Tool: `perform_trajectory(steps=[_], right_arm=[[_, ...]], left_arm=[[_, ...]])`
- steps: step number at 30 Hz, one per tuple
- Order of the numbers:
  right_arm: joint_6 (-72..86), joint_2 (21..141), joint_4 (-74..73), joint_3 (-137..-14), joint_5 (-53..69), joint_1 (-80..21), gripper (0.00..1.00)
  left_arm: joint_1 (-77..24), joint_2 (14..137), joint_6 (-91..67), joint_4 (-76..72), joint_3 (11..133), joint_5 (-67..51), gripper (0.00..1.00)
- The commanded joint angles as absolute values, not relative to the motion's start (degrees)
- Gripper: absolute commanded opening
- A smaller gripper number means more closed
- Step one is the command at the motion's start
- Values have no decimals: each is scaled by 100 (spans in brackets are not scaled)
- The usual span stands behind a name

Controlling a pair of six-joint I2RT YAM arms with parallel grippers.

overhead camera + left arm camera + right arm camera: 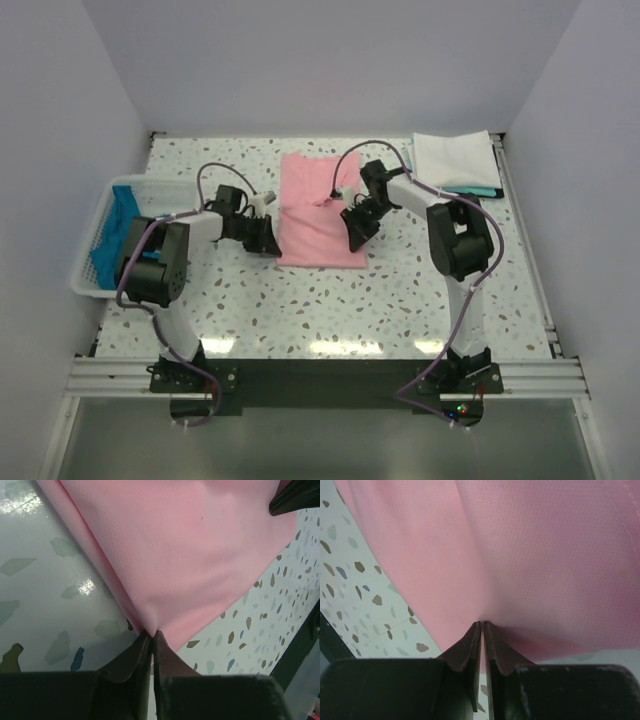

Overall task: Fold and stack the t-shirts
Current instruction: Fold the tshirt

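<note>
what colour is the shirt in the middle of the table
The shirt is light pink, clearest in the left wrist view.

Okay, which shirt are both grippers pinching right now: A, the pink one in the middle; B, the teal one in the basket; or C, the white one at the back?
A: the left gripper and the right gripper are each closed on an edge of the pink t-shirt.

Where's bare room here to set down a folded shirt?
The near table strip between pink shirt and near edge; the far-left corner behind the basket. Crowded: beside the pink shirt, and the far-right corner under the white shirt.
</note>
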State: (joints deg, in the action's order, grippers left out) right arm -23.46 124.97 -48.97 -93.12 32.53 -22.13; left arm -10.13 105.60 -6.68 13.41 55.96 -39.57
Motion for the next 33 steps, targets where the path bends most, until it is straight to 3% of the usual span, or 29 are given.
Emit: perform_trajectory(steps=[1, 4, 6, 14, 23, 29, 33], right_arm=[[-2470, 12244, -5271, -9359, 3365, -2206, 12], [-2478, 12050, -5580, -9772, 3761, -2197, 18], [-2479, 11962, -5677, -10036, 3954, -2154, 19], [-2277, 12408, -5273, -10615, 3929, -2039, 13], [-1652, 13639, -4518, -11487, 3929, -1960, 6], [-1494, 14009, -4157, -11627, 3910, -1820, 6], [-1171, 13495, -4728, -12103, 4532, -1828, 16]], left_arm=[[-967, 10328, -458, 1730, 5624, -3900, 20], [-949, 9952, -256, 1837, 5765, -4148, 36], [-949, 9722, -167, 1767, 5844, -4122, 39], [-1335, 9940, -351, 1134, 6669, -3735, 32], [-1257, 11521, -1011, 414, 7513, -3972, 25], [-914, 12383, -932, 570, 8050, -4262, 25], [-809, 11982, -730, 844, 7973, -4971, 36]])
